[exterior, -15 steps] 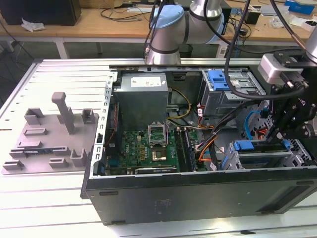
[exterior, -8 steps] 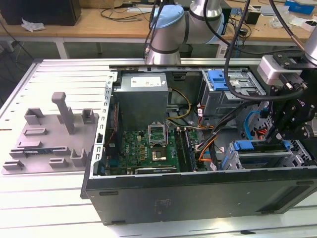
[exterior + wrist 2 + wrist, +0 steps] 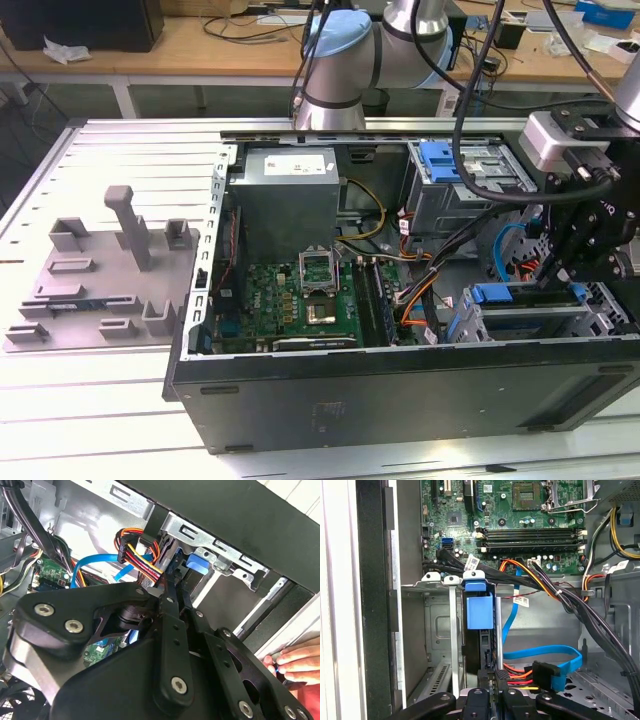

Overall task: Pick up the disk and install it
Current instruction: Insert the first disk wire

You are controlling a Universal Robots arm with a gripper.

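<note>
A slatted white metal surface (image 3: 100, 420) carries an open black computer case (image 3: 400, 400), lying on its side with the green motherboard (image 3: 300, 295) facing up. On the exterior view's left, a grey plastic fixture (image 3: 100, 290) sits on the same surface beside the case. The robot arm reaches in from the far side toward the corner of the case on the exterior view's right.

In that corner is a metal drive cage (image 3: 437, 625). The disk (image 3: 480, 615) stands on edge in one of its slots — the bright blue carrier frame shows clearly in the first wrist view, with the darker drive body running back toward the camera. It looks at least partly seated between the cage's rails. Orange, red and black power leads and a flat blue data cable (image 3: 540, 655) lie just beside it.

The gripper (image 3: 496, 677) sits at the near end of the disk, in line with the slot. Whether its fingers are clenched on the disk or released cannot be told.

As a judgement, the disk is rigid, fairly heavy for its size and sensitive to knocks. The plastic carrier is the softer part, so the long flat edges are the safest hold — squarely, so it does not jam.

A person's hand (image 3: 295, 662) rests at the case's outer edge in the second wrist view.
</note>
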